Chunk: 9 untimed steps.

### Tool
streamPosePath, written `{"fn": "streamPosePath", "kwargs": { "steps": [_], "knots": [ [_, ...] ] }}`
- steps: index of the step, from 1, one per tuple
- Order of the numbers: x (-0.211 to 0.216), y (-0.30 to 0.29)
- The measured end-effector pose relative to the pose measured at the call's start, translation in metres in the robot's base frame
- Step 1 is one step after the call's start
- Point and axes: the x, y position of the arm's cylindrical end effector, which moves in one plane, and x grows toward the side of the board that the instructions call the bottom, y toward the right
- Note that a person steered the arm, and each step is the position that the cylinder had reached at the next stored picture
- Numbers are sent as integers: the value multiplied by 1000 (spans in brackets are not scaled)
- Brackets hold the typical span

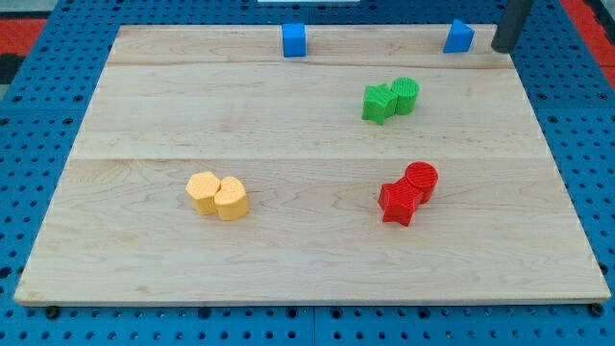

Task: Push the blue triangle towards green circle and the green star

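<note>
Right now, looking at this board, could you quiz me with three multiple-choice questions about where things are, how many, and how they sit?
1. Where is the blue triangle?
A. top right
B. bottom left
C. centre

2. How many blocks are on the board?
A. six
B. eight
C. ten

3. The green star and green circle are:
A. stacked
B. touching side by side
C. far apart

Answers:
1 A, it sits at the top edge, just left of my tip.
2 B, two each of blue, green, red, yellow.
3 B, their sides meet.

You see only 1 part of the arm: my tip [502, 47], a plain, straight, dark grey rod end.
</note>
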Motion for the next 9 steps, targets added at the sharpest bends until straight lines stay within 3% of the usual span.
{"fn": "streamPosePath", "kwargs": {
  "steps": [1,2,4,7,9],
  "knots": [
    [-33,-2],
    [-31,-28],
    [-13,-74],
    [24,-63],
    [22,-112]
  ]
}}
